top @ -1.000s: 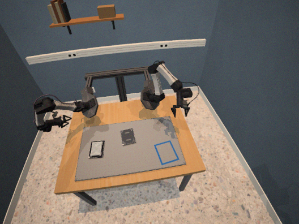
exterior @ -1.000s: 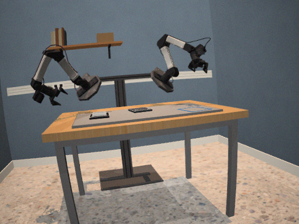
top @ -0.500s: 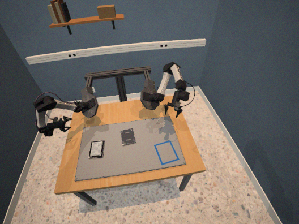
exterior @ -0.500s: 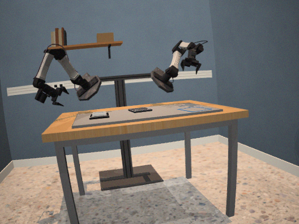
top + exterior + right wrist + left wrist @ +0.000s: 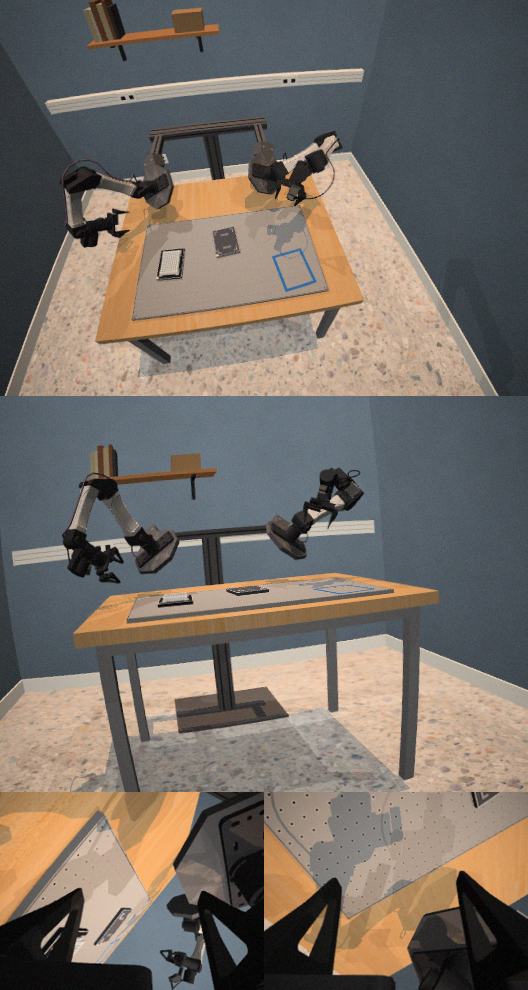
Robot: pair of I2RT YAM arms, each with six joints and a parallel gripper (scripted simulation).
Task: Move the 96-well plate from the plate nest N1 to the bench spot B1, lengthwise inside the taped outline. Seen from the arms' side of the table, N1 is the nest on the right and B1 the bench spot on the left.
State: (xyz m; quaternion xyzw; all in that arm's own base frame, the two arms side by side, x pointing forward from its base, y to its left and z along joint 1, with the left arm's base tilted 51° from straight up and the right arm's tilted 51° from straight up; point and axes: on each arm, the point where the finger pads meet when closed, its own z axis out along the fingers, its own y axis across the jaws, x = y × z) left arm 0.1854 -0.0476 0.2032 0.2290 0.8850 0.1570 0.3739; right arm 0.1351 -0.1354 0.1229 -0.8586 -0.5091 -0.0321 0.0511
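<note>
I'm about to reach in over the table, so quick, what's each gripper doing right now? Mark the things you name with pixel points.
Left gripper [image 5: 289, 198] [image 5: 399, 879]: open, holding nothing.
Right gripper [image 5: 125, 223] [image 5: 119, 568] [image 5: 142, 894]: open, holding nothing.

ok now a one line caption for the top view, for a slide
White 96-well plate in its dark nest, blue taped outline unfilled, both arms off to the sides.
</note>
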